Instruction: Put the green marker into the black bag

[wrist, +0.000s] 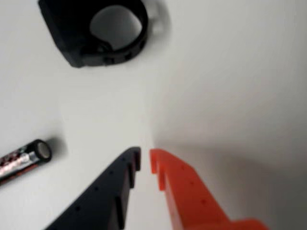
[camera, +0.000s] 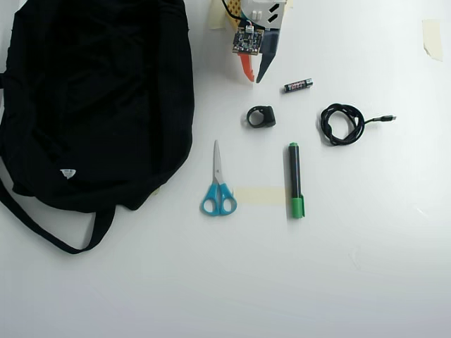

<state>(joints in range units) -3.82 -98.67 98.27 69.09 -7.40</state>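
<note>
Task not begun: green marker [camera: 294,180] lies on the table.
Nearly-closed, empty claw [camera: 254,78] waits far from it; black bag [camera: 91,98] at left.

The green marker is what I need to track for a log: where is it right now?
In the overhead view, the marker lies on the table right of centre, between the scissors on its left and the coiled cable up to its right, far from the bag.
</note>
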